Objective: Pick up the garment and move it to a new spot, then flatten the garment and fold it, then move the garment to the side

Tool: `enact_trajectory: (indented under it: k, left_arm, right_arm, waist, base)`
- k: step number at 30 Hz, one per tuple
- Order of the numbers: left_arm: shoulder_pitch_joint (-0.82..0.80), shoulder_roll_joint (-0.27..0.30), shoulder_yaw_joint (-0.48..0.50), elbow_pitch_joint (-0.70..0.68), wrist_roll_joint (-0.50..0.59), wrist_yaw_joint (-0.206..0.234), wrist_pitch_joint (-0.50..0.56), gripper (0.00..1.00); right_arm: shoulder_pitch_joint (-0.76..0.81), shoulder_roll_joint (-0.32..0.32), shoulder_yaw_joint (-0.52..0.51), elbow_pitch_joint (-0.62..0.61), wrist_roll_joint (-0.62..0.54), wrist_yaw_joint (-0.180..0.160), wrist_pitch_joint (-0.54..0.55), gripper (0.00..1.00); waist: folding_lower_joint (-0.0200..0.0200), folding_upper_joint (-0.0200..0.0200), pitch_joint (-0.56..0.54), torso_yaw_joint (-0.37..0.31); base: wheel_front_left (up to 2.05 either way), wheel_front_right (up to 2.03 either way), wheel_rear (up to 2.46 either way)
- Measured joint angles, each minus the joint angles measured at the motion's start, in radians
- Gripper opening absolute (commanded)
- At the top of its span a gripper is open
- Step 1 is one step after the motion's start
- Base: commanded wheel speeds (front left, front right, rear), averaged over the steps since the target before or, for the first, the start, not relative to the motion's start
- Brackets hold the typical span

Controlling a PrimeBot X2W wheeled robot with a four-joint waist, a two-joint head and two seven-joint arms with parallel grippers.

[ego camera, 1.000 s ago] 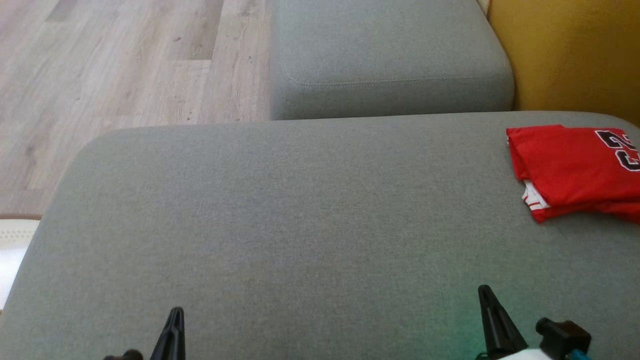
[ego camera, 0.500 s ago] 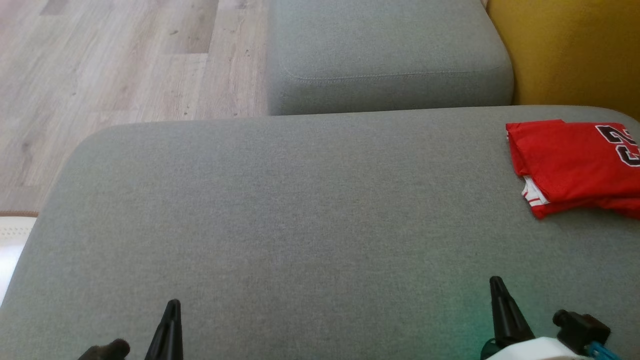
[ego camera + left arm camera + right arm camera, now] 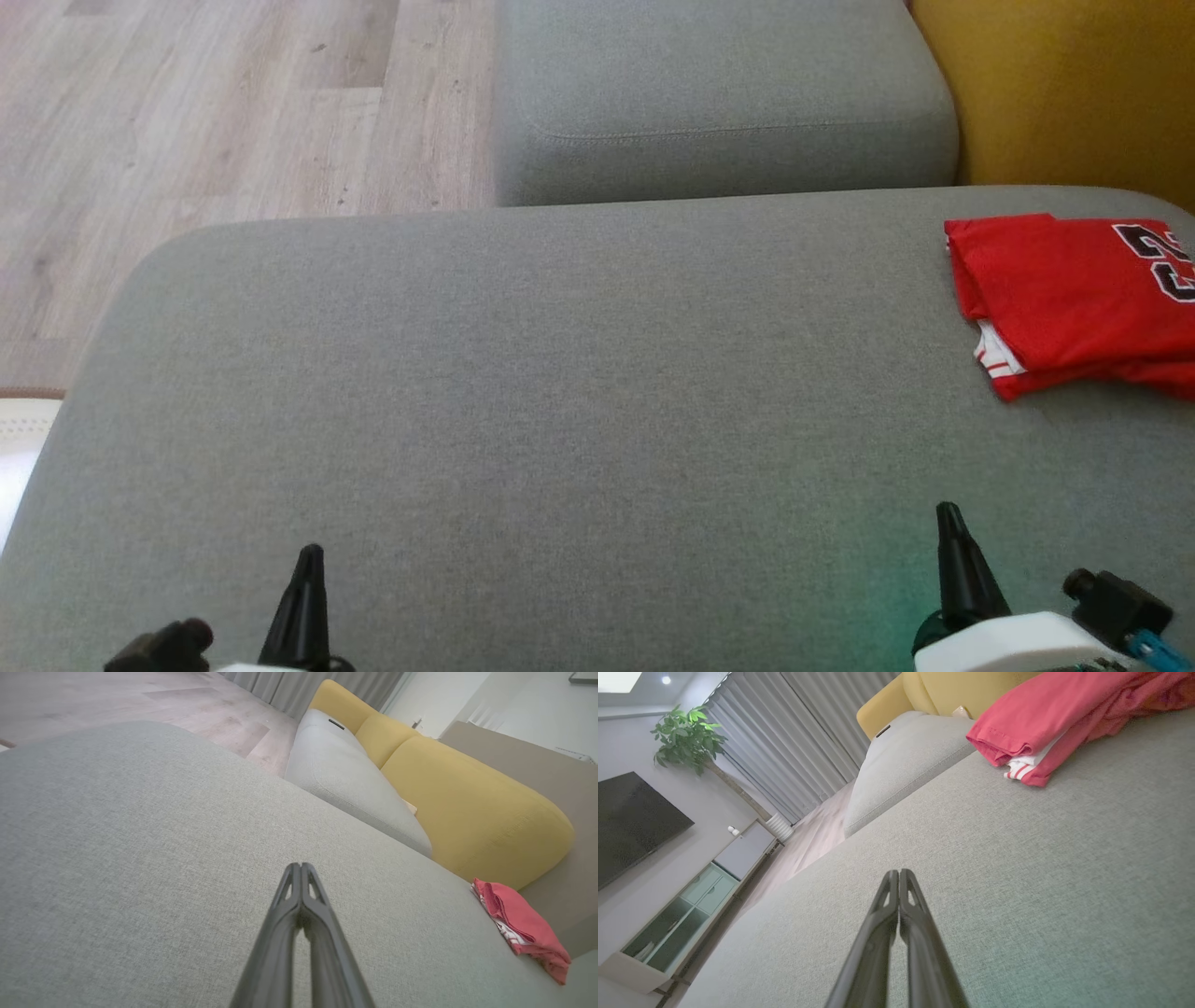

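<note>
The garment (image 3: 1074, 299) is a red jersey with white trim and dark numerals, folded into a small stack at the far right of the grey sofa seat (image 3: 560, 392). It also shows in the left wrist view (image 3: 518, 924) and the right wrist view (image 3: 1045, 723). My left gripper (image 3: 308, 558) rests low at the near left, shut and holding nothing, its fingers pressed together (image 3: 301, 868). My right gripper (image 3: 948, 515) sits at the near right, shut and empty as well (image 3: 899, 873). Both are well clear of the jersey.
A second grey cushion (image 3: 719, 93) lies beyond the seat, with a yellow backrest (image 3: 1064, 93) at the right. Wooden floor (image 3: 215, 121) stretches to the left. A TV, a plant (image 3: 686, 737), curtains and a low cabinet (image 3: 686, 910) stand further off.
The head camera has tilted slightly, so the scene sits a little higher in the picture. Both grippers stay shut and the folded jersey has not moved on the seat.
</note>
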Motion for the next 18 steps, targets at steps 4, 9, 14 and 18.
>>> enact_trajectory:
  k: [4, 9, 14, 18]
  left_arm:
    - [-0.021, 0.001, 0.007, 0.008, -0.05, -0.005, 0.012, 0.0]
    - [-0.039, 0.002, 0.012, 0.017, -0.112, -0.013, 0.022, 0.0]
    - [-0.044, 0.002, 0.014, 0.028, -0.174, -0.014, 0.038, 0.0]
    - [-0.062, 0.003, 0.016, 0.031, -0.211, -0.019, 0.042, 0.0]
  right_arm:
    - [-0.009, 0.0, -0.008, 0.0, 0.046, 0.0, 0.012, 0.0]
    - [-0.024, 0.0, -0.021, -0.004, 0.103, 0.0, 0.026, 0.0]
    - [-0.03, 0.0, -0.028, -0.004, 0.16, 0.0, 0.036, 0.0]
    - [-0.041, -0.001, -0.032, -0.005, 0.195, 0.0, 0.044, 0.0]
  waist:
    - [0.0, 0.0, 0.004, -0.001]
    - [0.0, 0.0, 0.01, -0.003]
    - [0.0, 0.0, 0.015, -0.005]
    - [0.0, 0.0, 0.019, -0.006]
  base:
    - [0.0, 0.0, 0.0]
    - [0.0, 0.0, 0.0]
    - [0.0, 0.0, 0.0]
    - [0.0, 0.0, 0.0]
